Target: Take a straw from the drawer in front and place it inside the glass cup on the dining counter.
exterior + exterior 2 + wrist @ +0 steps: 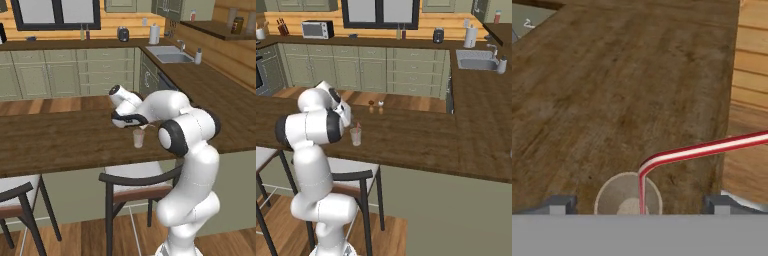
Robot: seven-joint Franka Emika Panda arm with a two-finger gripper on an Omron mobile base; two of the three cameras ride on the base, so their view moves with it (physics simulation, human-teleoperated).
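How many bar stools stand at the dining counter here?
2. One stool sits right beside the robot, below the glass cup; a second stool is at the left edge, partly cut off. More may lie outside the frame.

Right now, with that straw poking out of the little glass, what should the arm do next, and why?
Probably lift the gripper straight up and away. The straw already stands in the glass cup on the dining counter, and the fingers sit wide apart on either side, gripping nothing. Rising straight should avoid knocking the bent top of the straw or tipping the cup.
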